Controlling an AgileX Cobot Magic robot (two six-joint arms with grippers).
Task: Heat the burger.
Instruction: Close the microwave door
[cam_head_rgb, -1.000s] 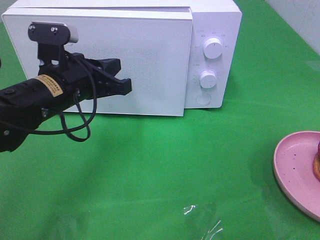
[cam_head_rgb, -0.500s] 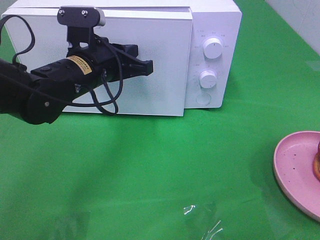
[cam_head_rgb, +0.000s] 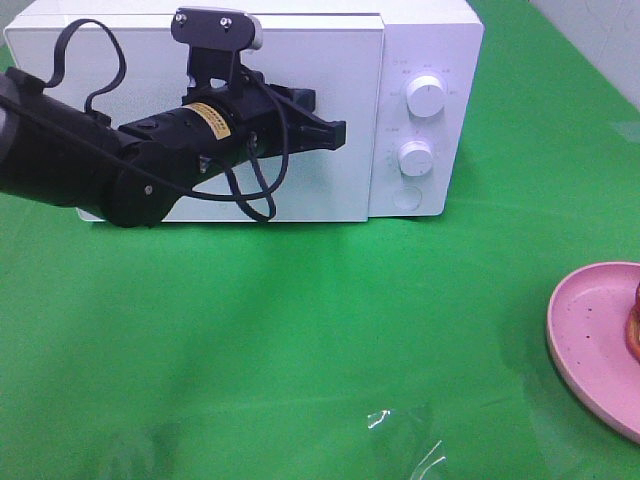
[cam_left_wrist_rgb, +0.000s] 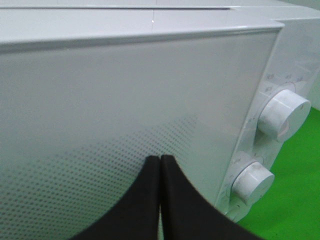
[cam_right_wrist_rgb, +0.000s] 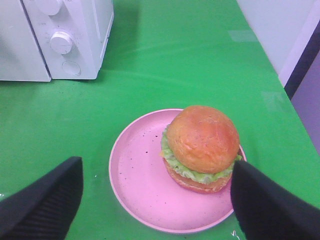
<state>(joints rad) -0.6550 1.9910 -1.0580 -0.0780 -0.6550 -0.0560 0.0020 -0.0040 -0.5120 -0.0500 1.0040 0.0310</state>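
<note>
Starting at the left gripper (cam_head_rgb: 335, 133): its jaws are pinched fully together with nothing between them, and it hangs right in front of the microwave (cam_head_rgb: 430, 30) door (cam_head_rgb: 300, 190), tips pointing toward the door's edge next to the control panel. Both knobs, the upper knob (cam_head_rgb: 427, 97) and the lower knob (cam_head_rgb: 415, 158), sit just past that edge, with a round button (cam_head_rgb: 407, 198) below them. The door looks slightly ajar, so my read is the step in hand is pushing it closed. To do that well, I'd bring the closed tips in squarely at the door's edge beside the panel, and push slow and straight so the tips don't skid off the smooth white face or bump a knob by accident. Over on the far side from the microwave, well apart from it, the right gripper (cam_right_wrist_rgb: 155, 200) is spread wide and holding nothing, hovering above the burger (cam_right_wrist_rgb: 201, 147), which sits untouched on the pink plate (cam_right_wrist_rgb: 135, 180) on the green table (cam_head_rgb: 300, 350).
</note>
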